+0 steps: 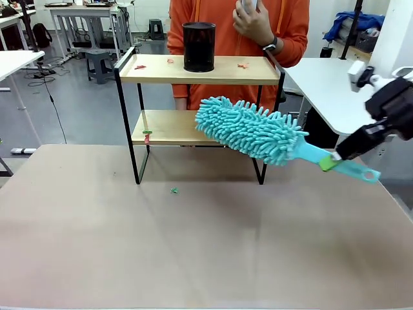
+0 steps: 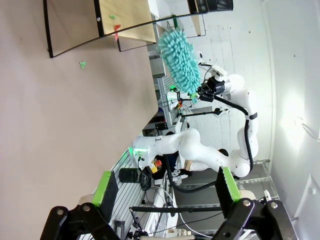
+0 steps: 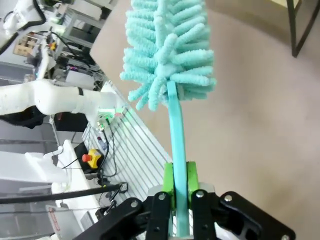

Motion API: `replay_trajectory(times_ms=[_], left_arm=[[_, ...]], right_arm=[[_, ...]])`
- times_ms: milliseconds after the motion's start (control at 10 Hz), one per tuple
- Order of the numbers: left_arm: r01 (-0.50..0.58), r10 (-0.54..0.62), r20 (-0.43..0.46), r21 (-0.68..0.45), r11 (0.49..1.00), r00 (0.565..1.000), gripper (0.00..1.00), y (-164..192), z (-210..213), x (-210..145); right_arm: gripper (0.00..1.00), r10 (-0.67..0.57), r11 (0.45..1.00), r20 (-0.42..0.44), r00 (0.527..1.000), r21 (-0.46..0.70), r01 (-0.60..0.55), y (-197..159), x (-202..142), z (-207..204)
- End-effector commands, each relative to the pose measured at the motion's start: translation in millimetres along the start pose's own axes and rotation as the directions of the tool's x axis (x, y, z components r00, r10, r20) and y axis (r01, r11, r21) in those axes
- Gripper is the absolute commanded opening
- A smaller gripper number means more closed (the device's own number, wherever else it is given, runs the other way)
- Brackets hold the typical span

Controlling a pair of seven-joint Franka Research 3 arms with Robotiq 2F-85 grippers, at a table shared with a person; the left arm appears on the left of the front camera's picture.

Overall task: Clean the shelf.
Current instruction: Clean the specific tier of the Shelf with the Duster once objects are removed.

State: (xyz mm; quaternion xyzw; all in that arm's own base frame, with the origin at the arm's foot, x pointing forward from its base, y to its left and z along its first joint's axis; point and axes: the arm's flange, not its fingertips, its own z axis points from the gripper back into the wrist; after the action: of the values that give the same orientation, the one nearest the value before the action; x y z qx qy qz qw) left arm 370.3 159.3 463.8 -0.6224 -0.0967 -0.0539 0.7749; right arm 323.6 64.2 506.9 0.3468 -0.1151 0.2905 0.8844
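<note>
Beige tabletop (image 1: 193, 258) lying across lower frame, one green scrap (image 1: 173, 190) resting on it. Right gripper (image 1: 334, 160), at right edge, clamping handle of teal duster (image 1: 251, 129); head hanging before lower board, centre-right. Left gripper (image 2: 165, 190) standing wide, grasping nothing. Shelf (image 1: 155, 70) standing upper centre. Judging: levelling head, sweeping along board toward open edge, steering clear of frame legs. Counting: one duster, one black cup (image 1: 199, 46), two boards, three reddish scraps (image 1: 140, 66) on top board.

One shelf (image 1: 161, 72), one duster (image 1: 248, 129), one cup (image 1: 199, 46)
</note>
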Motion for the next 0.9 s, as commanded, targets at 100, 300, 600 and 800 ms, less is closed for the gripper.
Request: replay_trajectory(times_ms=[100,300,600,800], left_arm=[[0.018,-0.018,-0.009,-0.006,1.000,1.000,1.00,-2.2,-0.2,-2.0],[0.018,-0.018,-0.009,-0.006,1.000,1.000,1.00,-2.2,-0.2,-2.0],[0.018,-0.018,-0.009,-0.006,1.000,1.000,1.00,-2.2,-0.2,-2.0],[0.018,-0.018,-0.009,-0.006,1.000,1.000,1.00,-2.2,-0.2,-2.0]], right_arm=[[0.12,-0.021,0.997,0.089,0.996,-0.078,0.028,1.0,48.2,-39.5],[0.12,-0.063,0.994,0.107,0.992,-0.083,0.072,0.0,74.0,-57.7],[0.12,-0.137,0.987,0.109,0.985,-0.070,0.145,-0.5,111.5,-91.4],[0.12,-0.130,0.989,0.076,0.989,-0.068,0.135,3.2,128.2,-106.5]])
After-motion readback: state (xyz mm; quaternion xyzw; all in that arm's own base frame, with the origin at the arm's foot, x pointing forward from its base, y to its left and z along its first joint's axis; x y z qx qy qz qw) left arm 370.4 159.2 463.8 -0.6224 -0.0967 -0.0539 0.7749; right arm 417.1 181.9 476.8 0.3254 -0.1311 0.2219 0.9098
